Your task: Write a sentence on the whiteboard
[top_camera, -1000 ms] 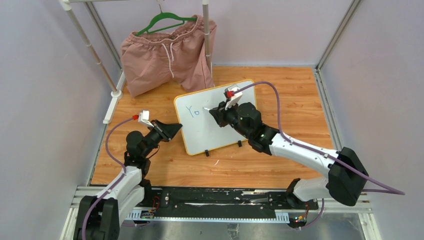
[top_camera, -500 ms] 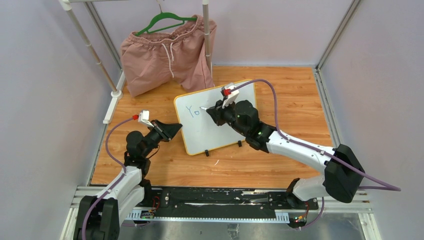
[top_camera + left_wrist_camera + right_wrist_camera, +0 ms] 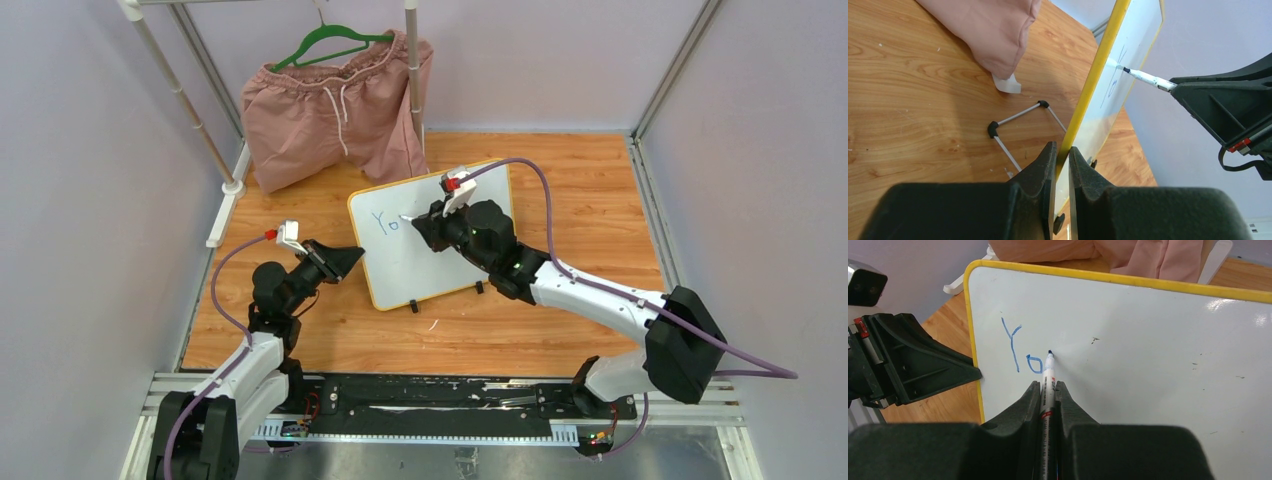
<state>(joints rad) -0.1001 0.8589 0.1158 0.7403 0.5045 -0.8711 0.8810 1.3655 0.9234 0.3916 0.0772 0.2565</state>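
1. Right gripper (image 3: 1047, 386) closed tight on marker (image 3: 1048, 371), long axis pointing straight ahead.
2. Tip touching whiteboard (image 3: 1148, 365), just right of "Yo"; sentence (image 3: 1020, 352) barely begun, next stroke probably runs rightward from the tip.
3. Left gripper (image 3: 1060, 150) pinched shut on the yellow frame edge, far left, bracing.

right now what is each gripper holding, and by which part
The left gripper clamps the glossy white, yellow-framed whiteboard by the side edge of its frame. The right gripper pinches a thin white marker pen by its barrel.
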